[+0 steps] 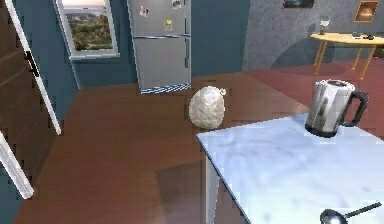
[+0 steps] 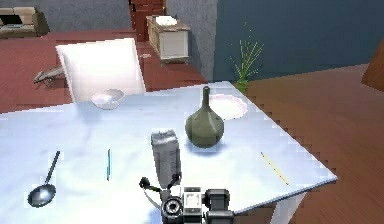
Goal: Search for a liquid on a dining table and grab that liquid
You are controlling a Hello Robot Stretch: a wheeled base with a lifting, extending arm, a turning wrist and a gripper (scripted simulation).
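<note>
The bottle (image 2: 204, 124) on the tabletop (image 2: 130, 130) looks glassy: judged bottom-heavy, slick and breakable. Best taken low on the neck. The pincer (image 2: 160, 190): setting and load cannot be told.

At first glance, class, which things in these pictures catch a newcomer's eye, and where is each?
In the arm side view a dark green vase stands near the middle of the pale table, with a white chair at its far side. In the forward view a shiny metal kettle sits at a corner of the pale table, and a pale lumpy sack lies on the brown floor short of the grey fridge.
</note>
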